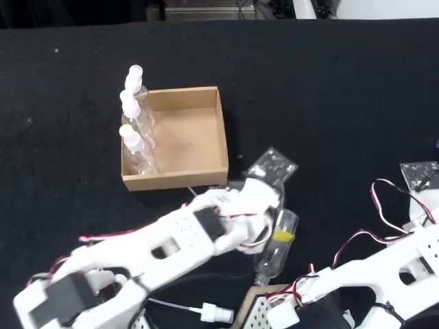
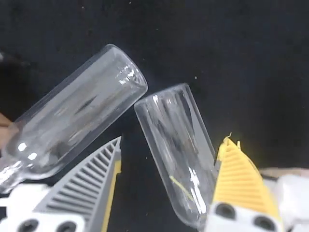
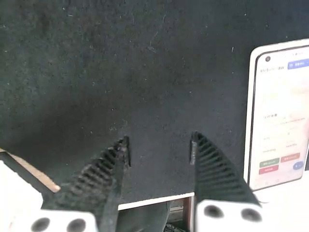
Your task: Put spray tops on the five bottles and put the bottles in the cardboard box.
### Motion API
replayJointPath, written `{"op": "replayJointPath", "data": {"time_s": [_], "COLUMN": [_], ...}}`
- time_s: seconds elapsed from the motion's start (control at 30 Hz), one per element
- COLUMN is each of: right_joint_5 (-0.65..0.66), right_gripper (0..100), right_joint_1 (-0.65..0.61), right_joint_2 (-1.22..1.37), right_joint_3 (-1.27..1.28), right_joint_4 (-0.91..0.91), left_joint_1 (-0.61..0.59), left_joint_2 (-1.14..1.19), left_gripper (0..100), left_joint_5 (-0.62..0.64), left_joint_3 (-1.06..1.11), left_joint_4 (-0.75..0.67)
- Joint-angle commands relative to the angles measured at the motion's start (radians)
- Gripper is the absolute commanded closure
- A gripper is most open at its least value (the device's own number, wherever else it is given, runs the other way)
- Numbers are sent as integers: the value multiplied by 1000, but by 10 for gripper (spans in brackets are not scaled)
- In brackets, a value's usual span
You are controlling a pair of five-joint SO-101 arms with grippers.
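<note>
Between left gripper (image 2: 172, 141) fingers: bottle (image 2: 169, 125), no top seen; jaws wide, not clamped.
Beside it: second bottle (image 2: 72, 121), lying.
Ahead of it: cardboard box (image 1: 175, 179), three topped bottles (image 1: 143, 120) inside.
Right gripper (image 3: 159, 145): part open, empty.
Remaining, likely: two bottles to top and box.

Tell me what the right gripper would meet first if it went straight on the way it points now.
Most likely the bare black table: the right gripper, open, points at nothing else. The phone lies off to one side of that line, though depth is unclear.
</note>
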Motion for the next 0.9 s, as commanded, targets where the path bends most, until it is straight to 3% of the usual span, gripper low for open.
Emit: {"op": "replayJointPath", "data": {"time_s": [0.0, 0.77, 0.87], "right_joint_5": [12, 12, 12], "right_gripper": [825, 825, 825], "right_joint_1": [23, 15, 15], "right_joint_2": [-5, -5, -5], "right_joint_3": [-7, -5, -5], "right_joint_4": [-21, -21, -21], "left_joint_1": [7, 105, 104], "left_joint_2": [95, 252, 233], "left_gripper": [711, 713, 763], "left_joint_5": [41, 46, 40], "left_joint_3": [-137, -122, -125], "left_joint_4": [-25, -15, 35]}}
